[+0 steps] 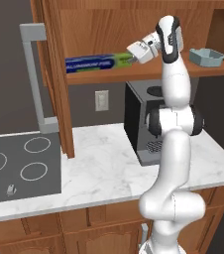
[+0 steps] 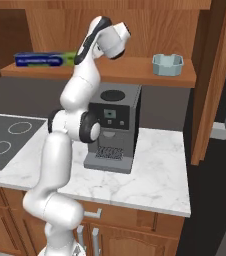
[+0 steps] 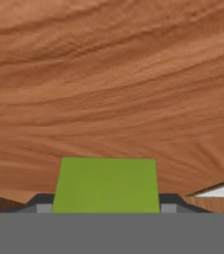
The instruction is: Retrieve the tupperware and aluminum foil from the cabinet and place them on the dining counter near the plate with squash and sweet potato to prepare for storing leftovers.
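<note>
Item 1, the aluminum foil (image 1: 98, 63): a long slim box lying flat on the shelf (image 1: 109, 76) of the cabinet (image 1: 104, 30). From my left base view its long axis runs along the shelf, roughly parallel to the front edge, with the lime-green end pointing toward the arm and the dark blue end pointing away toward the cabinet's side wall. The blue face carries pale lettering, too small for me to read. In my hand view the green end (image 3: 105, 184) sits square and close, between the two dark finger tips, with wood grain behind it.

Item 2, the tool (image 1: 133, 59): set at the green end of the box, a fingertip on either side. I see the jaws close about that end, but I cannot tell whether they press on it yet.

Item 3, the tupperware (image 1: 206, 56): a small shallow blue-grey tub with rounded corners, no lid, upright on the same shelf, well apart from the foil on the far side of the arm.

Item 4, below the shelf: a black coffee machine (image 2: 112, 127) on the white marble bench (image 1: 104, 168), beside a dark cooktop (image 1: 20, 166).
</note>
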You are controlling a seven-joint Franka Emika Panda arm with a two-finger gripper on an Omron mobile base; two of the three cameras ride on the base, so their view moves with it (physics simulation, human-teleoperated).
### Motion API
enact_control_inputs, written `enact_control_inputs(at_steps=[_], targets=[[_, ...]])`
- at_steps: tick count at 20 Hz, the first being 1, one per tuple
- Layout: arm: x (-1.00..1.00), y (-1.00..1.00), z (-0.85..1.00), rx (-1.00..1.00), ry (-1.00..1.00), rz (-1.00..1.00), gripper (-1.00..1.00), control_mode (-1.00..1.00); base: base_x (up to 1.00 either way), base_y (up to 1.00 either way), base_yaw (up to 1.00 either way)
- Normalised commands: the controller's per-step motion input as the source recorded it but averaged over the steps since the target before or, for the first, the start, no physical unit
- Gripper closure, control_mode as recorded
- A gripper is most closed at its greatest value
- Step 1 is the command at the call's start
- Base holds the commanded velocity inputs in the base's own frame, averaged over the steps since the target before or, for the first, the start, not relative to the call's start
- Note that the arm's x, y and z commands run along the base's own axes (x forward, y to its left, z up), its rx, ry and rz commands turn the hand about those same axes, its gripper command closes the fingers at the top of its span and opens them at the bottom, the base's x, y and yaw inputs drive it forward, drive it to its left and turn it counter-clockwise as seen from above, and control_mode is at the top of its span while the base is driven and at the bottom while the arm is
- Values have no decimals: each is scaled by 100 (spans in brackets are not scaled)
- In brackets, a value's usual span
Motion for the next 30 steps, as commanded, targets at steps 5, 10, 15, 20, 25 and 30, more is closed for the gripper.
enact_control_inputs(at_steps=[5,10,15,20,25,30], targets=[[-100,-44,-64,4,-18,-48,100,-100,0,0,0],[-100,-1,-17,26,-33,-40,100,-100,0,0,0],[-100,13,46,30,-26,-26,100,-100,0,0,0],[-100,7,71,4,-5,-14,100,-100,0,0,0],[-100,-17,16,-6,21,-12,100,-100,0,0,0],[-100,-23,10,-7,34,-11,100,-100,0,0,0]])
